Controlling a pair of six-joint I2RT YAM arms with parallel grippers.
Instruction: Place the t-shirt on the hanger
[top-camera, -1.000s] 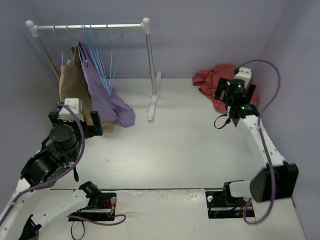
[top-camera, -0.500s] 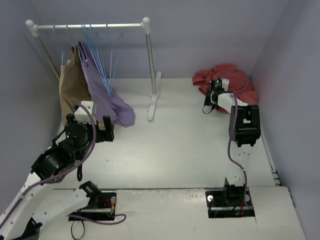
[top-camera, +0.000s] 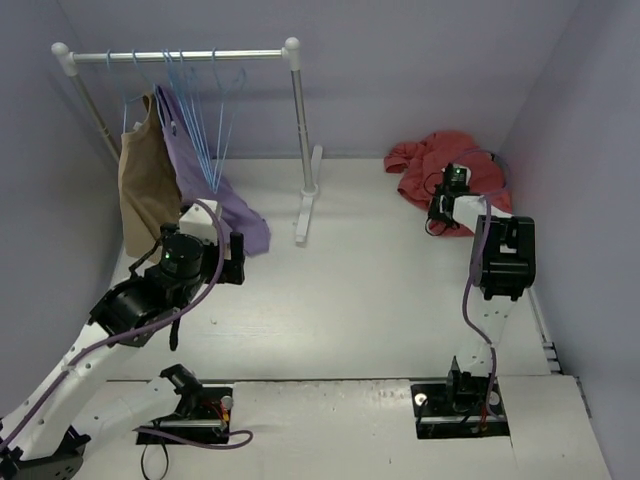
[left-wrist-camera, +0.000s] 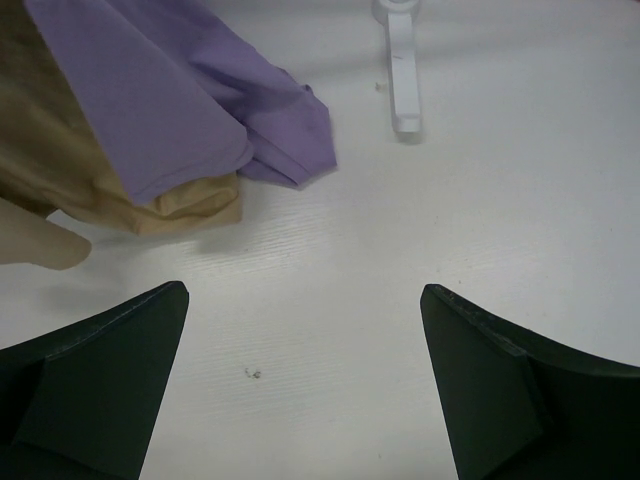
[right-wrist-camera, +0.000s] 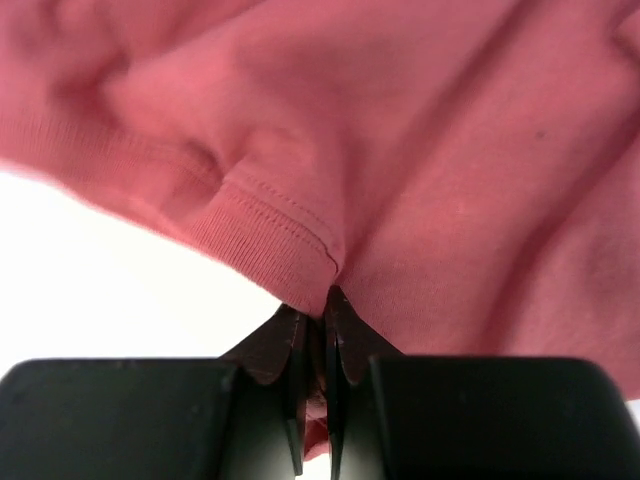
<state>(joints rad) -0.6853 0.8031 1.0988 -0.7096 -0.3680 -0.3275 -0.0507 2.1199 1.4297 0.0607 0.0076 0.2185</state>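
Our right gripper (right-wrist-camera: 315, 318) has its fingers pressed together on a fold of hem of the t-shirt (right-wrist-camera: 420, 150), whose heap lies just beyond the tips, while our left gripper (left-wrist-camera: 303, 292) is spread wide over the table (left-wrist-camera: 330, 330), holding nothing, the purple garment (left-wrist-camera: 180, 90) ahead of its left finger. We judge the bite is thin, only at the very tips, so the cloth may slip out when we lift; the hanger (top-camera: 200, 110) hangs well apart from both grippers, among several alike on the rail (top-camera: 180, 52), easy to tangle.

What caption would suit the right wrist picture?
Right gripper pinching the stitched hem of the salmon-red t-shirt between shut fingers.
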